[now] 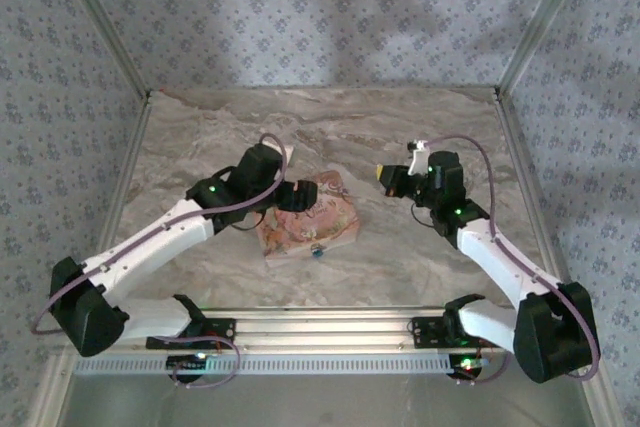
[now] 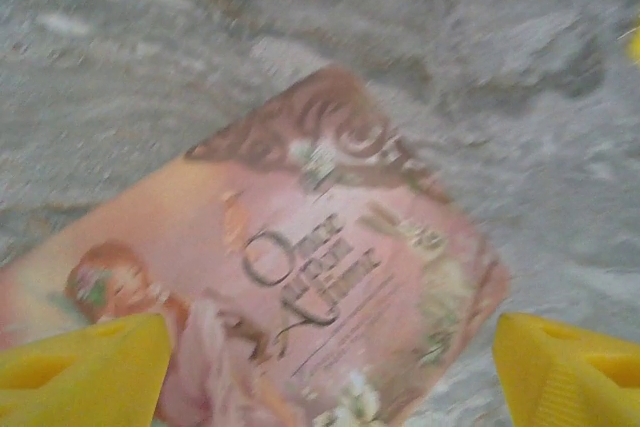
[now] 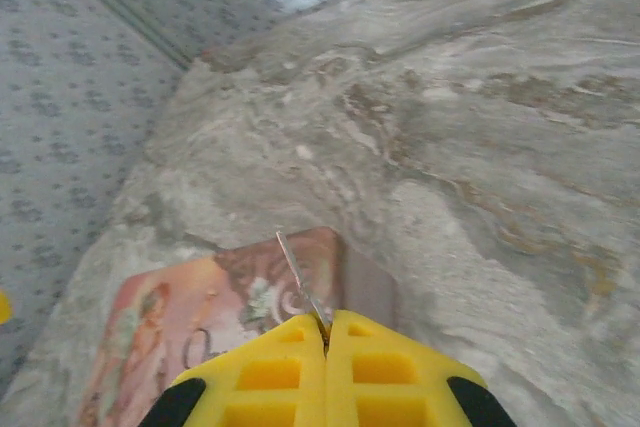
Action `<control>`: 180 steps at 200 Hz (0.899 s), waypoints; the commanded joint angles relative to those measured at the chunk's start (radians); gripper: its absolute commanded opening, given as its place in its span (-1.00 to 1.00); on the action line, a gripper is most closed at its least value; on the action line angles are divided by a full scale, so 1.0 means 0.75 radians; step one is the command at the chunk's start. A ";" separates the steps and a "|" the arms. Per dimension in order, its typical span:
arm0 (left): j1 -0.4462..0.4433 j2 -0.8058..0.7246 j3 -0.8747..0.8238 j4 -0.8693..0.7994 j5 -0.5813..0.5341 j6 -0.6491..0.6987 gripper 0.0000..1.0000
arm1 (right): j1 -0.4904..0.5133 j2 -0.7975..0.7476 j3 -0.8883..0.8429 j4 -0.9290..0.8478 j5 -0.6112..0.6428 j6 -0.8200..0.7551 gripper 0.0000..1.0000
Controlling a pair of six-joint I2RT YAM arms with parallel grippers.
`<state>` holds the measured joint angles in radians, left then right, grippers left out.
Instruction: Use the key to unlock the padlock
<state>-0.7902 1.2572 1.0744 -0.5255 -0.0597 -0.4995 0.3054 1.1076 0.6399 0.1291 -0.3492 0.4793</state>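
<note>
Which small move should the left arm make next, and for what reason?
Probably bring the open left gripper toward the padlock at the near edge of the pink box: the right gripper is shut on the key, and the lock lies unheld.

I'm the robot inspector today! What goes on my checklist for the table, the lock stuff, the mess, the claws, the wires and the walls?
Surface: marble-patterned table, no spills seen.
Job's things: tiny blue padlock lies by the near edge of the pink box; thin silvery key sticks out of the right gripper.
Clutter: the pink box, illustrated, lying flat.
Grippers: left gripper open over the box; right gripper shut on the key, to the right of the box.
Cables: a purple cable runs along each arm.
Surroundings: patterned walls; metal rail at the near edge.
</note>
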 commanded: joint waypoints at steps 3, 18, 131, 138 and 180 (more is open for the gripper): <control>-0.034 0.067 0.020 -0.107 -0.132 -0.066 0.77 | 0.000 -0.042 -0.008 -0.135 0.125 -0.061 -1.00; -0.044 0.133 0.069 -0.150 -0.171 -0.072 0.82 | 0.000 -0.055 -0.007 -0.170 0.149 -0.064 -1.00; -0.072 0.459 0.266 -0.176 -0.146 -0.012 0.93 | -0.004 -0.130 -0.062 -0.207 0.183 -0.087 -1.00; -0.072 0.475 0.270 -0.174 -0.147 -0.011 0.93 | -0.004 -0.129 -0.062 -0.201 0.176 -0.089 -1.00; -0.073 0.580 0.287 -0.162 -0.195 -0.005 0.88 | -0.006 -0.126 -0.060 -0.199 0.163 -0.093 -1.00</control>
<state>-0.8379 1.6543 1.2621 -0.6319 -0.1730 -0.5201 0.3054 1.0233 0.5999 -0.0235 -0.2237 0.4274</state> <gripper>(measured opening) 0.947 0.061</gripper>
